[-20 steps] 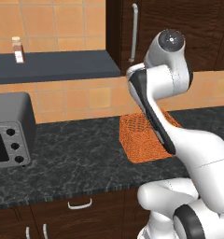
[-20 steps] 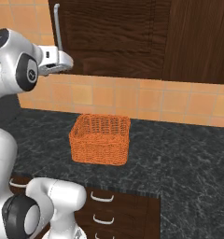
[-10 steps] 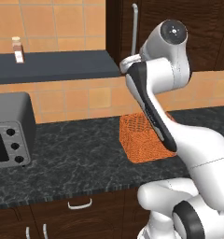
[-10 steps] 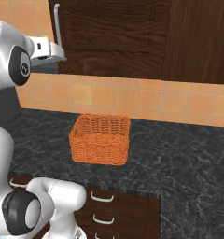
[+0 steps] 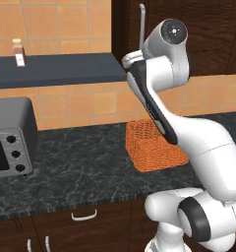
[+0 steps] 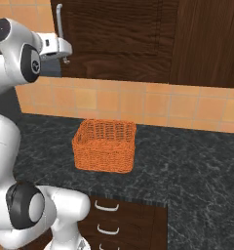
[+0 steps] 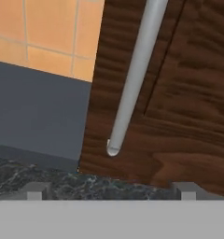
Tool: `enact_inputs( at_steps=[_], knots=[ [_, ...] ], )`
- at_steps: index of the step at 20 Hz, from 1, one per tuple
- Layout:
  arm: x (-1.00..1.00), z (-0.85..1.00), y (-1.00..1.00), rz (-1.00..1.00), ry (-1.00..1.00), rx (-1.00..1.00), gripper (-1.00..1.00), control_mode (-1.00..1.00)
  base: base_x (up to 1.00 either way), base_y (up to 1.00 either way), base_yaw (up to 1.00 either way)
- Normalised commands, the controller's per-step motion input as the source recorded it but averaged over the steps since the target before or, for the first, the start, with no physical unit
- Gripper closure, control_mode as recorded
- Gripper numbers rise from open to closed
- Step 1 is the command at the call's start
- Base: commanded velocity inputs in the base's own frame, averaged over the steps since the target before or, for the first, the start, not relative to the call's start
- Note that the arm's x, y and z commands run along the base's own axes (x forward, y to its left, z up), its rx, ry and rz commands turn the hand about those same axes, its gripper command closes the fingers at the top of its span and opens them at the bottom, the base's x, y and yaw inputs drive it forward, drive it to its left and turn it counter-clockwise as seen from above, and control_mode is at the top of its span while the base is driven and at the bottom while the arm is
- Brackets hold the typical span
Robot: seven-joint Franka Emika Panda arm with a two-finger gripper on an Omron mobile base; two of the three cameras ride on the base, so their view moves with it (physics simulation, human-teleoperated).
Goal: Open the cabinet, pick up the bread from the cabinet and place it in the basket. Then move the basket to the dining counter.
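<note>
The cabinet [image 6: 119, 39] is a dark brown wall cupboard with its door shut, so the bread is hidden. Its long silver bar handle [image 7: 132, 79] runs down the door's left edge and ends just above my fingertips in the hand view. My gripper [image 7: 110, 191] is open, raised in front of the handle's lower end with nothing between its fingers. From the right base camera the gripper [image 6: 65, 56] hangs in front of the handle's lower part. The orange wicker basket [image 6: 105, 145] stands empty on the worktop below, also visible as the basket [image 5: 152, 147] partly behind my arm. The dining counter is out of view.
A grey toaster oven [image 5: 7, 138] stands at the left of the black speckled worktop [image 5: 80, 162]. A small bottle [image 5: 17, 51] sits on the dark shelf left of the cabinet. Drawers [image 6: 107, 210] with curved handles lie under the worktop edge.
The arm has lifted the hand and swung it closer to the cabinet's handle. The gripper has stayed open and the basket has not moved.
</note>
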Motion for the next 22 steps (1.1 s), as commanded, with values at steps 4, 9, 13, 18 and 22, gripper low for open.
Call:
enact_inputs(
  at_steps=[4, 9, 13, 18, 22],
  knots=[
    [0.77, 0.0, -0.01, 0.0, 0.0, 0.0, -1.0, -1.0, 0.0, 0.0, 0.0],
    [0.76, -0.04, 0.0, 0.0, 0.0, 0.0, -1.0, -1.0, 0.0, 0.0, 0.0],
    [0.61, -0.03, 0.0, 0.0, 0.0, 0.0, 1.0, -1.0, 0.0, 0.0, 0.0],
    [0.05, 0.0, 0.0, 0.0, 0.0, 0.0, 1.0, -1.0, 0.0, 0.0, 0.0],
    [-0.61, 0.0, -0.17, 0.0, -0.13, 0.0, 1.0, -1.0, 0.0, 0.0, 0.0]
  ],
)
